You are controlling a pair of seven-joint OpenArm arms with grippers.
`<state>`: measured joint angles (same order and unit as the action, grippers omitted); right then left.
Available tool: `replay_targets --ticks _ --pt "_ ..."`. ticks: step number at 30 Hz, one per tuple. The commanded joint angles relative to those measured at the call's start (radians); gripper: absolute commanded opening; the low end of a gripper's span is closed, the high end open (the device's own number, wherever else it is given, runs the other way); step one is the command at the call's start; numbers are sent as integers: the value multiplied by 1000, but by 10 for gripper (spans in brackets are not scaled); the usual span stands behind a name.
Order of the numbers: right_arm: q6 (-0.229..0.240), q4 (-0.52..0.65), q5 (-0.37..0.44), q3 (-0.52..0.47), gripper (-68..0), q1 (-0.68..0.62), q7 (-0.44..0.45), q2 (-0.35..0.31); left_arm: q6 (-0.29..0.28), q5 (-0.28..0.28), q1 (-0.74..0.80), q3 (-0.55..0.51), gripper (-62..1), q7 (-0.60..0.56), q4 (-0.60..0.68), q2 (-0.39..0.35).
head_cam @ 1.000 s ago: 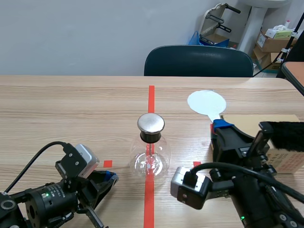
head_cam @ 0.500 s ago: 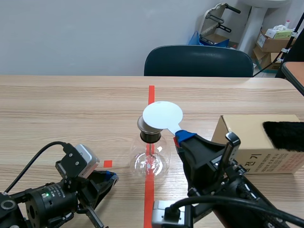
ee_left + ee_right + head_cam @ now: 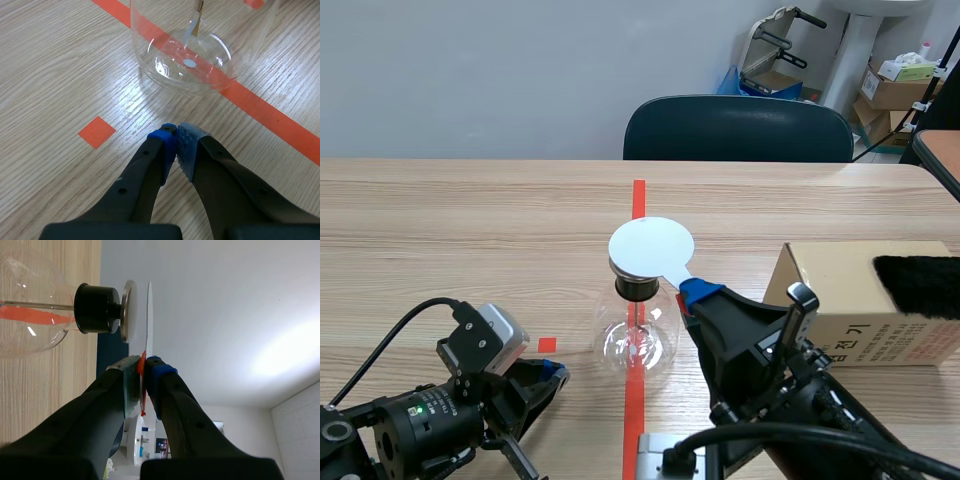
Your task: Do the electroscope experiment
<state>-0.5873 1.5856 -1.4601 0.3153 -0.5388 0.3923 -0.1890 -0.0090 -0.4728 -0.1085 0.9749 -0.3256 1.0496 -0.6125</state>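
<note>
Right tool (image 3: 692, 292) pinching the red handle of a white disc (image 3: 651, 250), fingers pressed on it from both sides. Disc held flat just over the electroscope (image 3: 637, 335). Right wrist view shows a thin gap between the disc and the metal cap (image 3: 127, 310).

Electroscope: clear glass flask, black stopper, cap on top. It stands upright on the bench (image 3: 470, 220), mid-way across, on the red tape line (image 3: 638, 200).

Left tool (image 3: 176, 137) low over the bench at the near left, pads pressed together on nothing. Flask base sits just ahead of it, apart.

Cardboard box (image 3: 840, 290) on the bench to the right, black fur piece (image 3: 920, 285) on it. Chair (image 3: 735, 130) behind the far edge.
</note>
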Motion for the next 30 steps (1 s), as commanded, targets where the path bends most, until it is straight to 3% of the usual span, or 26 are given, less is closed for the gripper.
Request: replay_targets --ticks 1,11,16,30 --pt "-11 8 -1 -8 -667 2 0 -5 -3 -2 -2 -1 -588 -14 12 3" --pt "-11 8 -1 -8 -667 2 -6 -5 -3 -2 -2 -1 -588 -14 12 3" --pt "-11 8 -1 -8 -667 2 -52 -5 -3 -2 -2 -1 -588 -14 12 3" --pt "-11 8 -1 -8 -667 2 -465 -5 -3 -2 -2 -1 -588 -14 12 3"
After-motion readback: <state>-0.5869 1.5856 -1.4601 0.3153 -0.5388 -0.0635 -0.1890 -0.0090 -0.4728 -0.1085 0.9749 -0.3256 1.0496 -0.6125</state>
